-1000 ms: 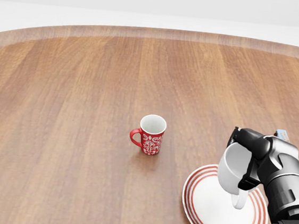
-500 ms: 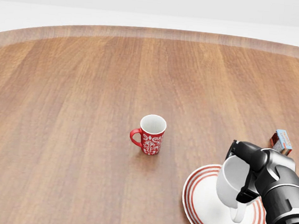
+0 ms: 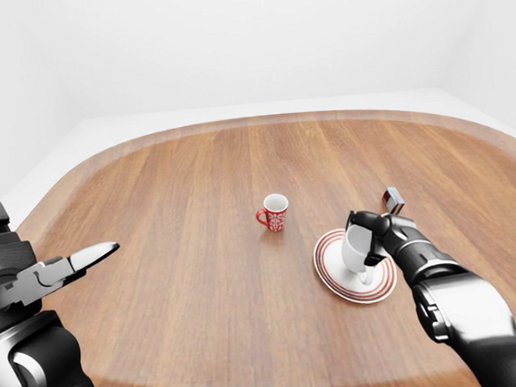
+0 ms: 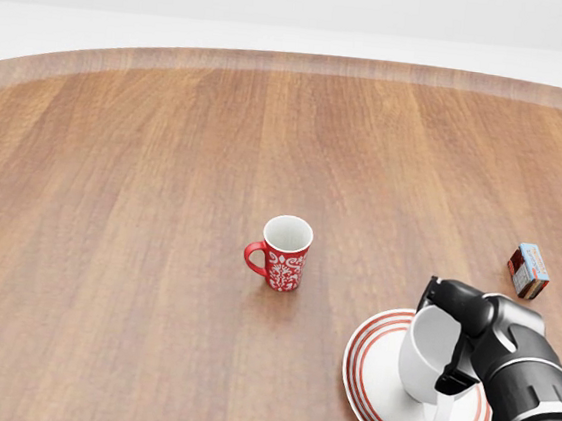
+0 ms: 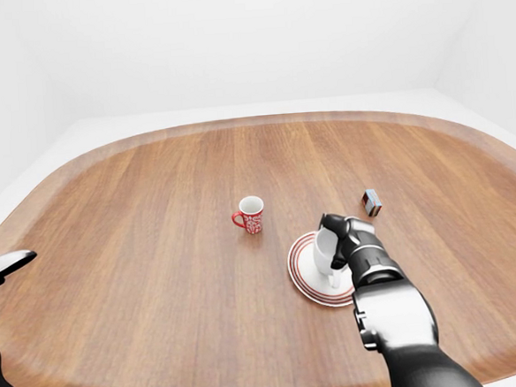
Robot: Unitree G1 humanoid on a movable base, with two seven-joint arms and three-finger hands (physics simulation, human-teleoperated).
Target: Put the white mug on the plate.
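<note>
Over the last second we have lowered the white mug [image 4: 433,365] onto the plate [image 4: 368,379]; it now seems to rest there (contact is hard to confirm), handle toward us. Our right hand's [image 4: 473,336] fingers [image 4: 446,289] still wrap its rim, so releasing comes next. Our left hand [image 3: 47,274] hangs spread, idle.

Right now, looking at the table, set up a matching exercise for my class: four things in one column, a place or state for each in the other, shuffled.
Things:
1. white mug
2. red mug
3. small box
4. left robot hand

States:
A. open, off to the left
B. gripped over the plate
C. alone mid-table
D. right of the red mug, beyond the plate

Pairs: 1-B, 2-C, 3-D, 4-A
</note>
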